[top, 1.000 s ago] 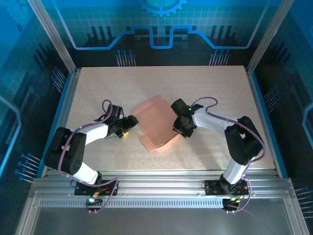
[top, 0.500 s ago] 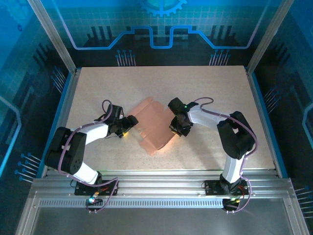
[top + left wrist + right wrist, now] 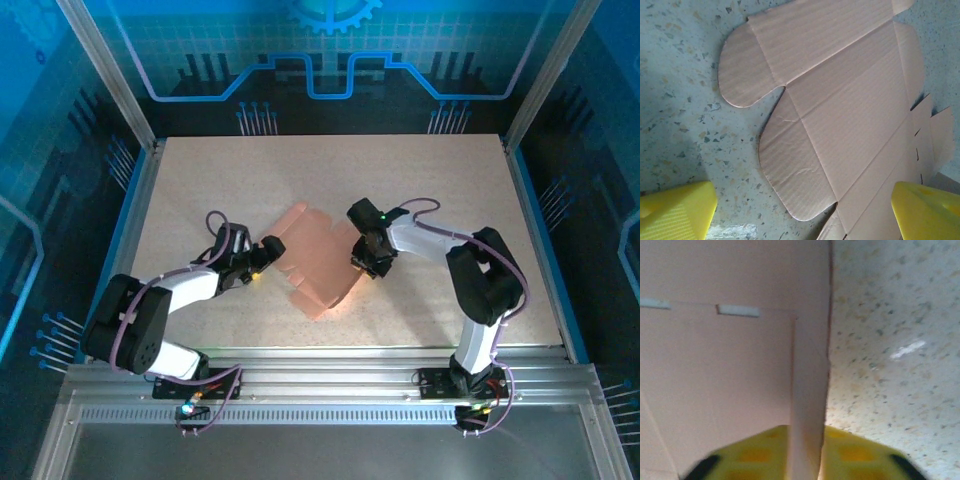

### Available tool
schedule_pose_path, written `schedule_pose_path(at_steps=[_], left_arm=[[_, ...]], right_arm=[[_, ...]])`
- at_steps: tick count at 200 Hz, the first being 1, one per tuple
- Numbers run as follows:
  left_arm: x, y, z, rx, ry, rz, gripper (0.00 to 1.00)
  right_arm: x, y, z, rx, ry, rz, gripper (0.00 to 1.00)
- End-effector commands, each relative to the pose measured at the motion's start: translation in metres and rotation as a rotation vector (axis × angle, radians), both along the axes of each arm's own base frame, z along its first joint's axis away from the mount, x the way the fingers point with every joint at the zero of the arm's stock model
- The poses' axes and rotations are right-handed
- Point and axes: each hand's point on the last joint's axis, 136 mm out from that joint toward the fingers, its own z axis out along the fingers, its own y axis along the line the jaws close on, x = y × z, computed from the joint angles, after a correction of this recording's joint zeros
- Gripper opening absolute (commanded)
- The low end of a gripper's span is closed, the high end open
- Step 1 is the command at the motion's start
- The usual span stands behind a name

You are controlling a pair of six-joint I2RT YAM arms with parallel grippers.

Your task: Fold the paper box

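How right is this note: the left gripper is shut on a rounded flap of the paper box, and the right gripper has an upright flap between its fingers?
One point is wrong: the left gripper is open, its fingers wide apart over the paper box, clamping nothing, as the left wrist view shows. The right gripper does have an upright flap between its fingers.

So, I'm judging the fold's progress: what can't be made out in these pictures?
- Right wrist view: right hand blurred, cut by the bottom edge; whether it pinches the paper box flap is unclear.
- Top view: the right arm covers the box's right edge.
- Left wrist view: frame edges crop its far flaps.
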Motion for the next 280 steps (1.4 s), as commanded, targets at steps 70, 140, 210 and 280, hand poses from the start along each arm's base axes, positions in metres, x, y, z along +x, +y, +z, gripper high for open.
schedule_pose_path(at_steps=[70, 140, 210, 280], left_arm=[[-0.013, -0.014, -0.026, -0.022, 0.058, -0.036, 0.93], [-0.009, -0.031, -0.011, -0.044, -0.039, -0.058, 0.99], [-0.002, -0.058, -0.02, -0.2, -0.023, -0.049, 0.98], [0.018, -0.094, -0.009, -0.341, -0.061, -0.078, 0.81]], right_arm=[[-0.007, -0.004, -0.009, -0.035, 0.052, -0.018, 0.03], [0.001, -0.025, 0.007, 0.052, -0.019, -0.127, 0.0], [0.022, -0.015, 0.019, 0.36, -0.157, -0.128, 0.0], [0.015, -0.016, 0.026, 0.412, -0.149, -0.117, 0.0]])
